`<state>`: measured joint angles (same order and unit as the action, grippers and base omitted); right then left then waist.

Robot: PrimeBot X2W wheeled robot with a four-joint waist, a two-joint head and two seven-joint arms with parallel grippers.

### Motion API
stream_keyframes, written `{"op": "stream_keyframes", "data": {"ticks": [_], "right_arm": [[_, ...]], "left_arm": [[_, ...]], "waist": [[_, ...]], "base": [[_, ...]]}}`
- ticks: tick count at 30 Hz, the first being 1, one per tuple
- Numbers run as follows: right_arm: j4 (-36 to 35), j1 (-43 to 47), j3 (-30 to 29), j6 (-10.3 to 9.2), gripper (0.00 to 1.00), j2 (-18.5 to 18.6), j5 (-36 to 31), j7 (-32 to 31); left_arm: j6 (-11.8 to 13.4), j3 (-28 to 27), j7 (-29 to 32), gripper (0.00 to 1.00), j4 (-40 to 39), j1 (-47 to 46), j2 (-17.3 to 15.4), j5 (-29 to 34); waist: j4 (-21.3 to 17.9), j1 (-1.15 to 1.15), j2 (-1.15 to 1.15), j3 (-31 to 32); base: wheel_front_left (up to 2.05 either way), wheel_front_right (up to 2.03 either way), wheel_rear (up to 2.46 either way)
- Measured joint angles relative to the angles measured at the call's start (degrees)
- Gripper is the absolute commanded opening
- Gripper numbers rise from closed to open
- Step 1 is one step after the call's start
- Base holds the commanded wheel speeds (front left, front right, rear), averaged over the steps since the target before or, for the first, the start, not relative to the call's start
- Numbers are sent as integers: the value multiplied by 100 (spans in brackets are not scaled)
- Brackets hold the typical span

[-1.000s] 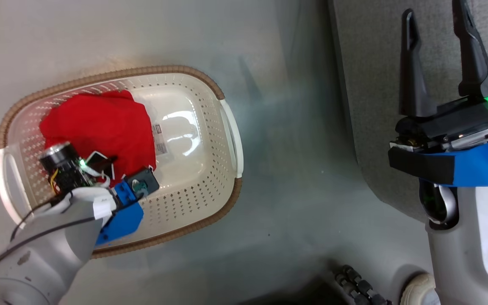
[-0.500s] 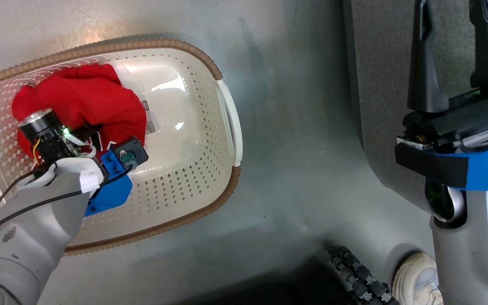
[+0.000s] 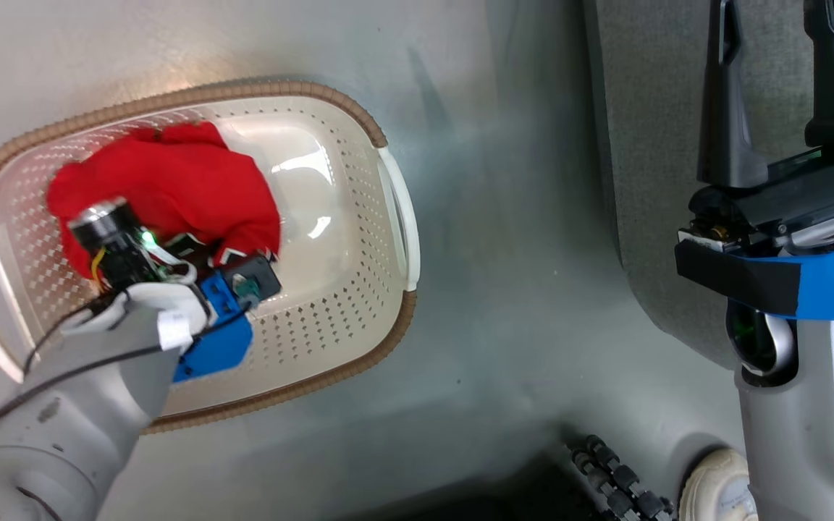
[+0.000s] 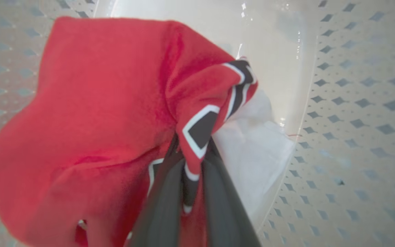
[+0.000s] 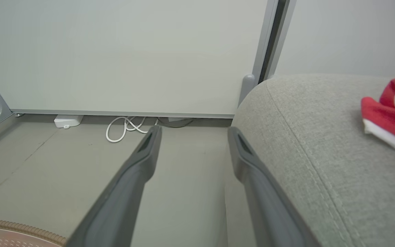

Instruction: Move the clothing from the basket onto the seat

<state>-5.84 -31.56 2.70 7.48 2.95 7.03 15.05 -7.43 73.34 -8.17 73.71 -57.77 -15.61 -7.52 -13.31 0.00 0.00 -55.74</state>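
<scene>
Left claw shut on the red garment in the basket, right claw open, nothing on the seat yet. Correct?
Not quite. The right wrist view shows a second red garment already lying on the seat. The rest holds: left claw shut on the red garment in the basket, right claw open.
</scene>
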Motion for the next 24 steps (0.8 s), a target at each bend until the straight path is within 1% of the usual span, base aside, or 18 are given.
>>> {"op": "stream_keyframes", "data": {"ticks": [7, 13, 20, 24], "right_arm": [[126, 32, -37, 0, 100, -1, -35, 0], [298, 191, -102, 0, 100, -2, -88, 0], [482, 423, -165, 0, 100, -4, -145, 0], [580, 609, -208, 0, 100, -7, -181, 0]], "left_arm": [[0, -3, -359, 0, 1, 245, 331, -257], [0, -87, -580, 0, -80, 502, 558, -658], [-1, -289, -675, 0, -368, 719, 662, -1134], [-1, -586, -682, 0, -800, 791, 622, -1372]], "waist": [[118, 0, 0, 446], [252, 0, 0, 974], [432, -1, 0, 1632], [545, -1, 0, 2025]], "base": [[0, 0, 0], [0, 0, 0], [0, 0, 0], [0, 0, 0]]}}
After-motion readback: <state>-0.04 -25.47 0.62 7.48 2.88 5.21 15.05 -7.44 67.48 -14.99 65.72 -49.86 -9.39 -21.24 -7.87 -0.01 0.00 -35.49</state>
